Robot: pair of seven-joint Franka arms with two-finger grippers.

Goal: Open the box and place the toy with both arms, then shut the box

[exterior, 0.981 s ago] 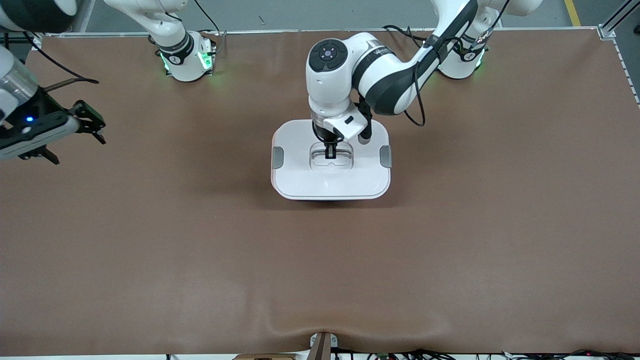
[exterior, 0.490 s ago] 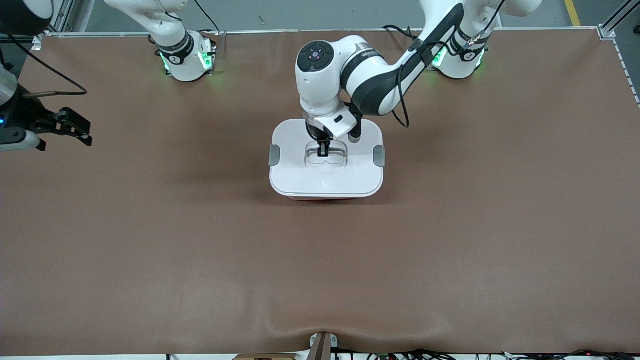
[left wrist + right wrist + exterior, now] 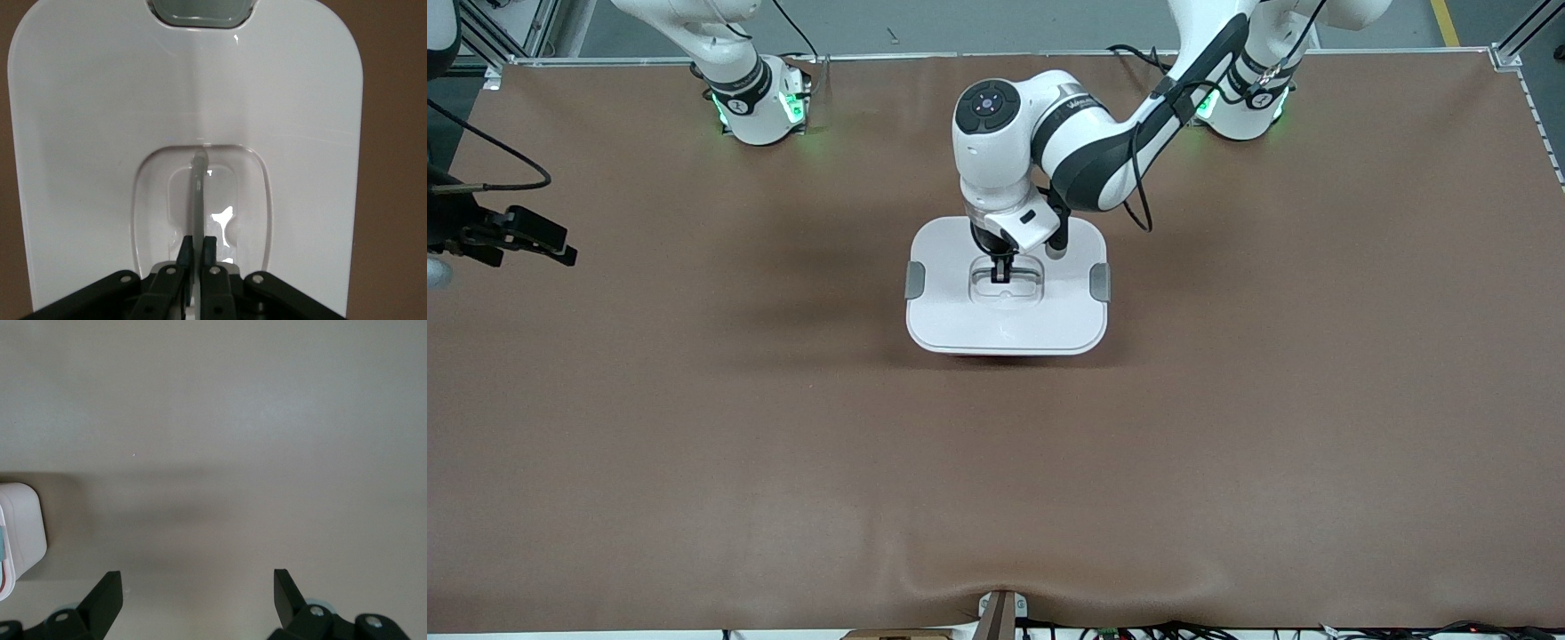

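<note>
Two arms share the brown table [image 3: 694,444], and only one white box [image 3: 1007,322] stands on it, roughly midway between the two ends and somewhat closer to the robots' bases than to the front camera. Its flat lid [image 3: 100,120] is seated on it, with a grey clip [image 3: 915,280] on the side toward the right arm's end and another clip [image 3: 1101,282] on the side toward the left arm's end. The left arm [image 3: 1085,151] reaches from its green-lit base [image 3: 1249,111] down over the middle of the lid, and the left gripper [image 3: 1002,270] sits in the recessed well there; the left wrist view shows its fingers [image 3: 185,252] clenched on the thin clear handle [image 3: 198,193] that stands upright in the recess. That arm's wrist and white camera bracket [image 3: 1024,227] cover the part of the lid toward the bases in the front view. The right gripper [image 3: 538,242] hangs at the table's edge at the right arm's end, well apart from the box, and its fingers [image 3: 103,599] stand spread wide with nothing between them. A black cable [image 3: 498,164] loops above it. The right arm's base [image 3: 760,102] glows green. No toy shows in any view; whether it lies inside the shut box cannot be told. At the edge nearest the front camera the table cover bulges beside a small bracket [image 3: 1000,612].
</note>
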